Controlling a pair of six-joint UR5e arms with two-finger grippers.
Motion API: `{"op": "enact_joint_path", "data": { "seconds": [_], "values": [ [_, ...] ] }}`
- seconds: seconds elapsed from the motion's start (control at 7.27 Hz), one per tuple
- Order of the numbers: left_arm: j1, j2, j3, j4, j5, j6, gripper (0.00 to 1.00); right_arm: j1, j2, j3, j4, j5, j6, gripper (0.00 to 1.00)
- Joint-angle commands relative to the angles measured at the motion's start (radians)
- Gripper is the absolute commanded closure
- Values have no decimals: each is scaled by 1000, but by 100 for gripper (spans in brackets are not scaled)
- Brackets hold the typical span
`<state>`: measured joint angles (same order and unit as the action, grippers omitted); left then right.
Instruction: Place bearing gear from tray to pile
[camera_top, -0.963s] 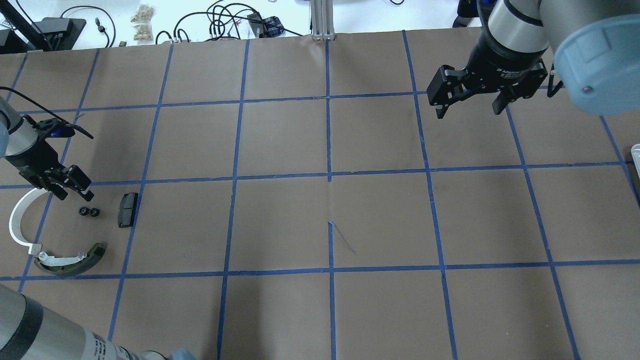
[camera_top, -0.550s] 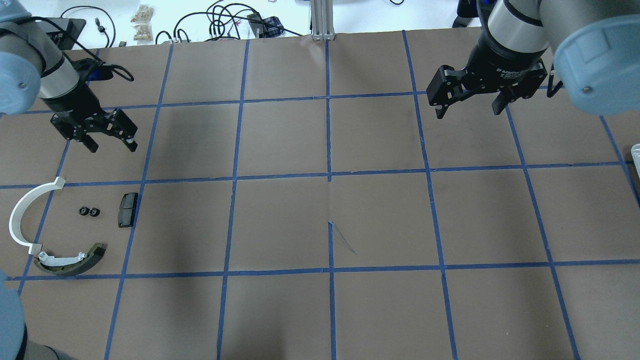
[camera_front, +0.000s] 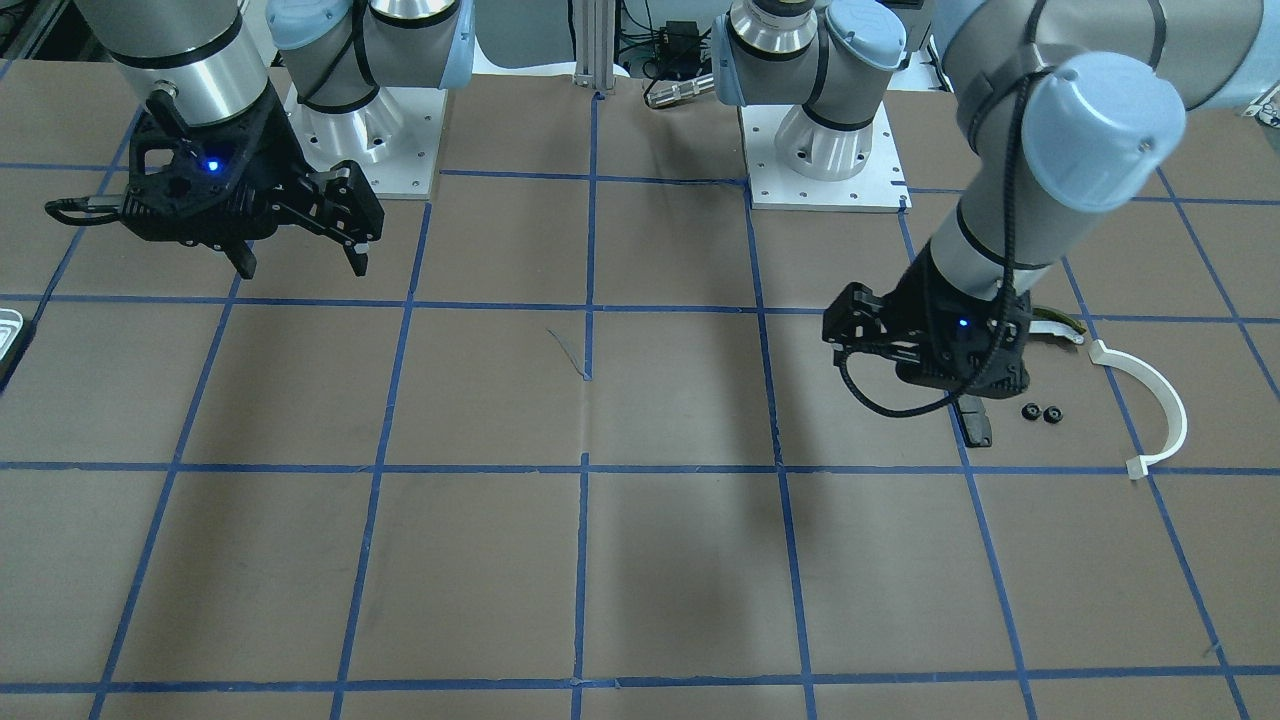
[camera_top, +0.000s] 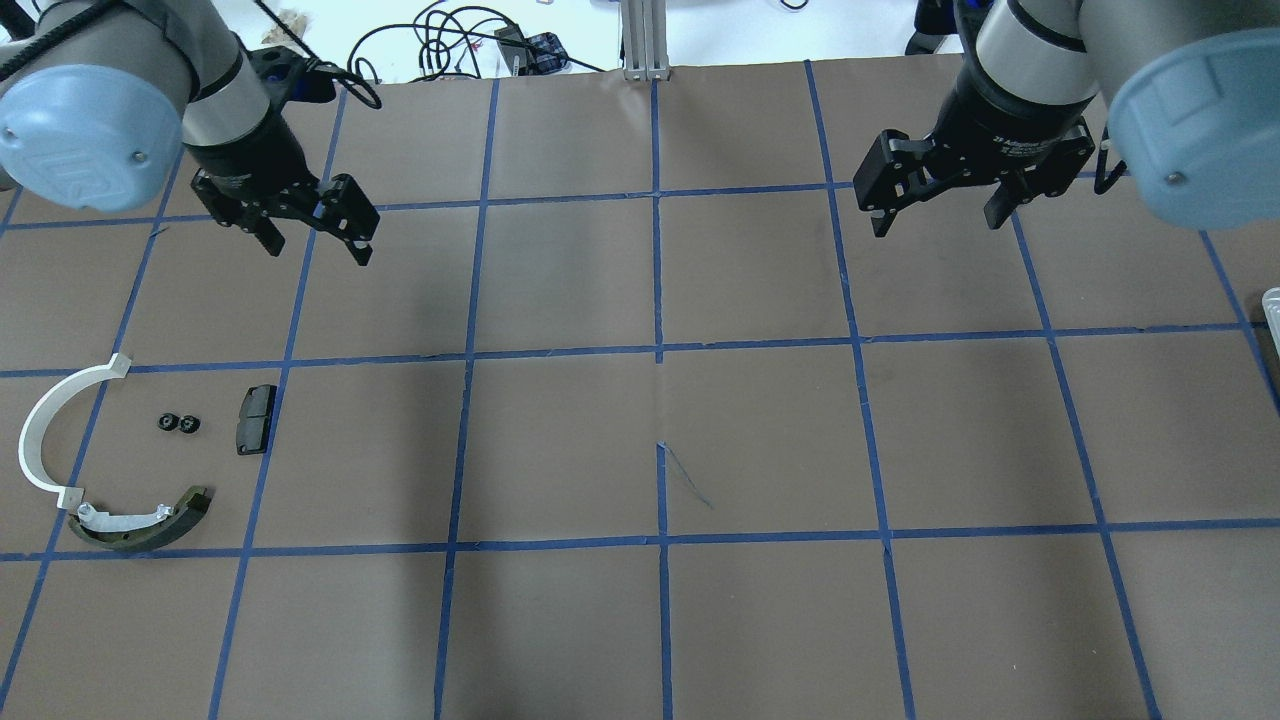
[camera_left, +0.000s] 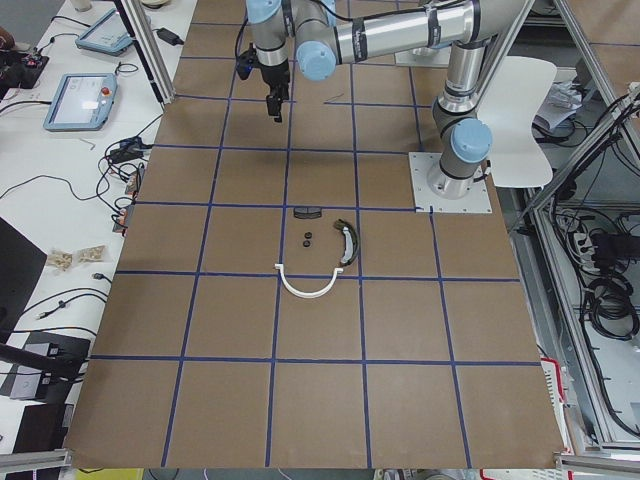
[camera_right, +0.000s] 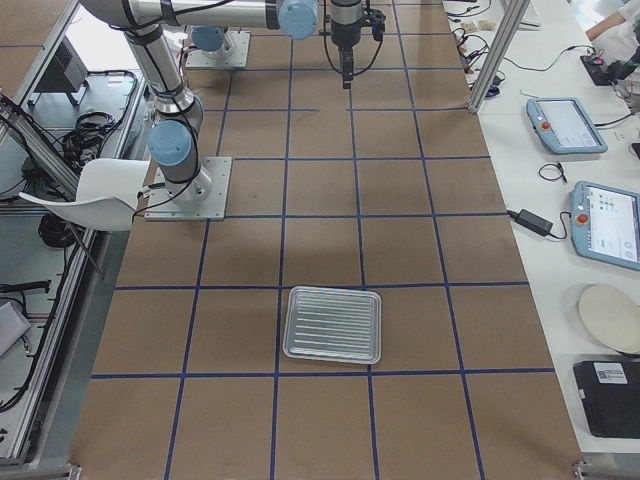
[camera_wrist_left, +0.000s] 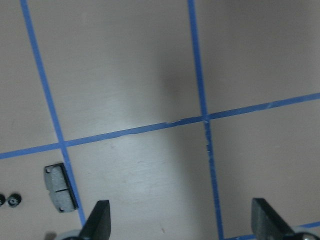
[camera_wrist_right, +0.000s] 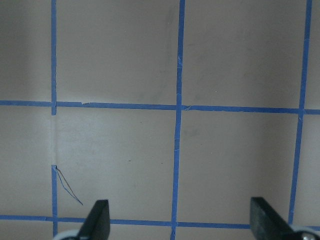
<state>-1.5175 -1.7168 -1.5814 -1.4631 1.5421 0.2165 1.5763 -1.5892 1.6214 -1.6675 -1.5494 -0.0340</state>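
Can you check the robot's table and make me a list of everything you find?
Surface: brown table with blue tape squares.
Job's things: tray empty; two small black gears lie between the white strip and the black pad, touching neither; curved shoe nearby.
Clutter: nothing seen.
Grippers: left end effector open, empty; right end effector open, empty.
Cables: loose cables on the white bench beyond the table.
Surroundings: white chair, touch screens on a side bench.
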Motion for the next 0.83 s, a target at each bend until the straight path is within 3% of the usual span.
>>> {"op": "enact_joint_path", "data": {
  "seconds": [0.0, 0.41, 0.69],
  "values": [
    [-52, 74, -12, -54, -54, -97, 0, 1, 0, 0, 0, 0, 0, 0],
    [-52, 155, -32, -141, 31, -91, 0, 1, 0, 0, 0, 0, 0, 0],
    [-38, 186, -37, -149, 33, -89, 0, 1, 0, 0, 0, 0, 0, 0]
  ]
}}
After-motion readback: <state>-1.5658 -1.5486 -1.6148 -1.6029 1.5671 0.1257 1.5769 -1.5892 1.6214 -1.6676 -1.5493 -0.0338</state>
